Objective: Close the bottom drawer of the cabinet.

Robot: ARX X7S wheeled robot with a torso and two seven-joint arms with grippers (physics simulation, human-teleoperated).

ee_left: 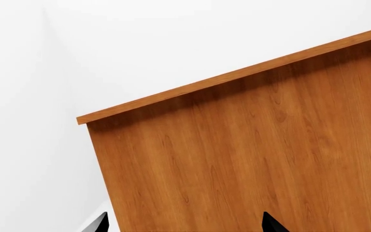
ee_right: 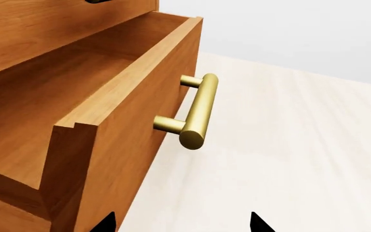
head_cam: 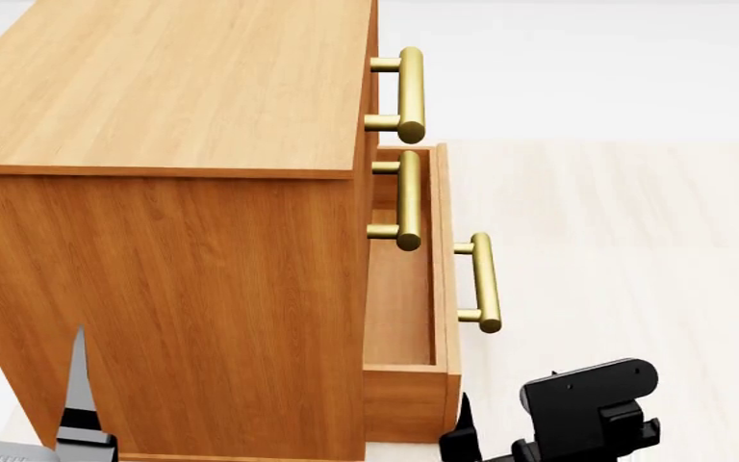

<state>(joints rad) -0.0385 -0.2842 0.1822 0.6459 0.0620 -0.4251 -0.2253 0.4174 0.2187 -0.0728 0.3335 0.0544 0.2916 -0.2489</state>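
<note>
— Right gripper (ee_right: 180, 223) was spread open, holding nothing, near the bottom drawer (ee_right: 118, 121)'s front corner.

— And the drawer?

— Pulled out from the cabinet (head_cam: 165, 279), handle (ee_right: 195, 112) untouched. Left gripper (ee_left: 184, 223) was open too, facing the cabinet's side.

Pale wood-plank floor (head_cam: 626, 241) around furniture; plain white wall (ee_left: 172, 43) behind.
</note>
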